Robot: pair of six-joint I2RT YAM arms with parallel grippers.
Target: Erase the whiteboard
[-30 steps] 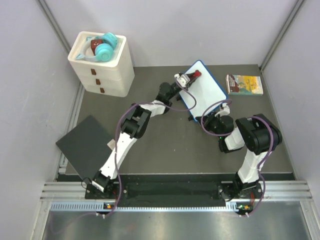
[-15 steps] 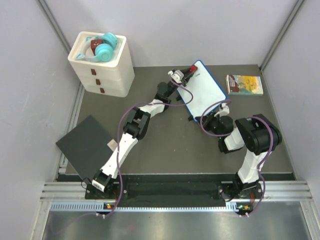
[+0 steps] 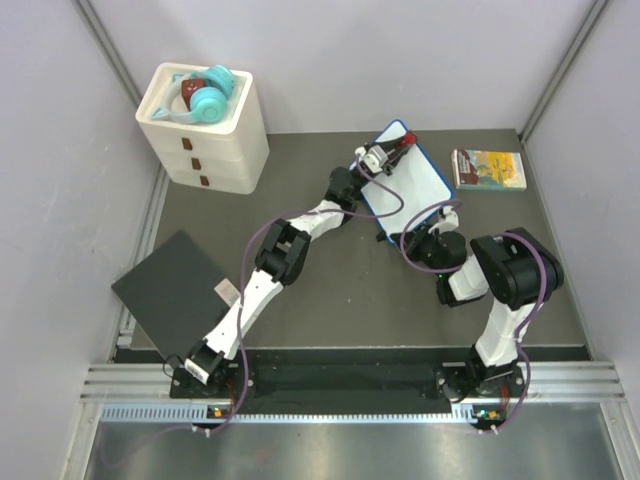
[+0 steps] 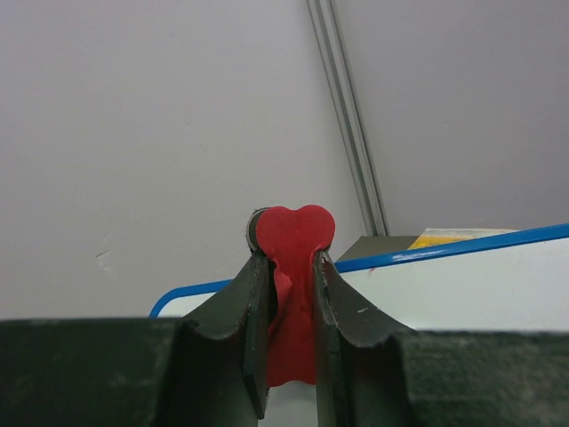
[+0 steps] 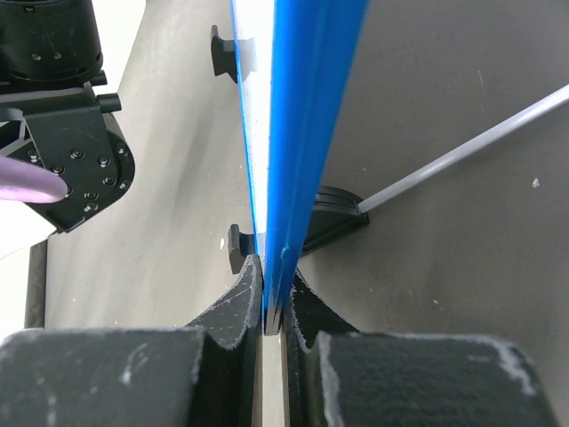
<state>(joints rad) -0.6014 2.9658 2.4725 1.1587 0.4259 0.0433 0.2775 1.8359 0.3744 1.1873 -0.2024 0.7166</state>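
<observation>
The whiteboard (image 3: 412, 186) stands just left of the book (image 3: 490, 168); my right fingers (image 5: 236, 307) clamp its blue rim, my left fingers (image 4: 244, 311) pinch a red eraser (image 4: 292, 240). I should press it flat and sweep evenly.

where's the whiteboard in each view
Top external: whiteboard right of centre, tilted.
Left wrist: whiteboard lower right, behind the red eraser.
Right wrist: whiteboard edge-on up the middle, pinched in the right gripper.
Shared landmark: its blue rim.
</observation>
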